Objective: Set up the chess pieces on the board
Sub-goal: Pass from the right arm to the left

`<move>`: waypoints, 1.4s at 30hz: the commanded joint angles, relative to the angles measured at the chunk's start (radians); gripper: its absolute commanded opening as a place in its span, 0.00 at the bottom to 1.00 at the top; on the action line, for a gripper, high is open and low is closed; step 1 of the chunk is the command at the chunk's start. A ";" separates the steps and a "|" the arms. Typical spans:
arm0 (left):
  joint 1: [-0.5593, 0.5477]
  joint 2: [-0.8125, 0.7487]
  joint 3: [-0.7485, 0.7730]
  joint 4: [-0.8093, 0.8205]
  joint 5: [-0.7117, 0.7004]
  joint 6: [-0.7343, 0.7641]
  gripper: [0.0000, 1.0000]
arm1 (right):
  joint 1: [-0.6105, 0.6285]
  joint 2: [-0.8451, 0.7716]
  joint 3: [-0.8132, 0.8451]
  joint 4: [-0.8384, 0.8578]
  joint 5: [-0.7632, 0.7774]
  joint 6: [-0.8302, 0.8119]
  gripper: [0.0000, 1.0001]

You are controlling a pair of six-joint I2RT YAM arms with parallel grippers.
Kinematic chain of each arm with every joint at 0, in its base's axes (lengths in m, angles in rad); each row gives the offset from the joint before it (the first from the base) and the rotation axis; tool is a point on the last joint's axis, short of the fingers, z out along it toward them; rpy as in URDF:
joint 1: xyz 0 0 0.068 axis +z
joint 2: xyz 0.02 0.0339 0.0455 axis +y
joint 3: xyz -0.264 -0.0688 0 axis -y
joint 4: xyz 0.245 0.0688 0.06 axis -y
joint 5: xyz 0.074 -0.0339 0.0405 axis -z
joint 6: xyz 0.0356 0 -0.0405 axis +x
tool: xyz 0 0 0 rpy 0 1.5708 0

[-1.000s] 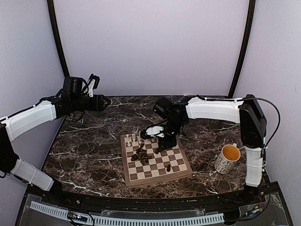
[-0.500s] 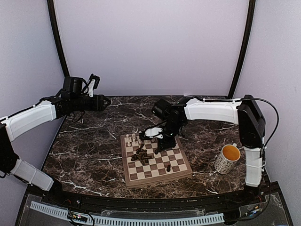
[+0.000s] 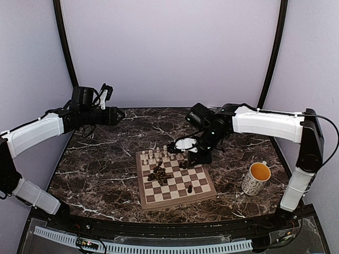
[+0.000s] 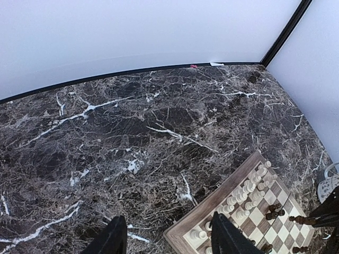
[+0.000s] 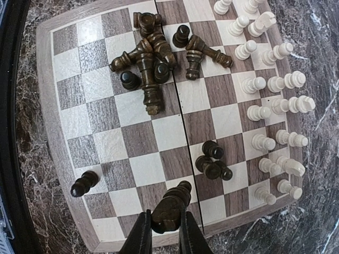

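Observation:
The board (image 3: pixel 178 202) lies at the table's middle. Cream chess pieces (image 3: pixel 156 155) stand in two rows along its far edge; they show at the right in the right wrist view (image 5: pixel 275 106). A heap of fallen dark pieces (image 5: pixel 151 58) lies on the board's left part (image 3: pixel 159 173). A few dark pieces (image 5: pixel 212 161) stand together, and one (image 5: pixel 85 182) stands alone. My right gripper (image 5: pixel 163 233) is shut on a dark piece (image 5: pixel 170 206), held above the board's edge (image 3: pixel 192 157). My left gripper (image 4: pixel 169 241) is open and empty, high over the table's far left (image 3: pixel 119 114).
A speckled mug (image 3: pixel 257 178) with a yellow inside stands on the marble table right of the board. Pale walls with black corner posts close in the table at the back and sides. The board's corner (image 4: pixel 212 214) shows in the left wrist view.
My right arm has swung to the right, and its gripper has shifted toward the board's far right part. My left arm has not moved.

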 commanded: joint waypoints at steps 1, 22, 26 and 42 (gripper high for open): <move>0.010 0.006 0.001 0.001 0.002 0.002 0.56 | 0.002 -0.090 -0.092 0.003 -0.020 -0.004 0.12; 0.014 -0.010 -0.042 0.102 0.245 0.045 0.49 | -0.013 -0.244 -0.187 -0.108 -0.209 -0.026 0.13; -0.039 -0.101 -0.189 0.364 0.440 0.075 0.47 | -0.116 -0.274 -0.065 -0.139 -0.365 0.005 0.12; -0.489 0.236 -0.384 1.509 0.318 -0.161 0.54 | -0.336 -0.281 0.143 -0.070 -0.816 0.129 0.12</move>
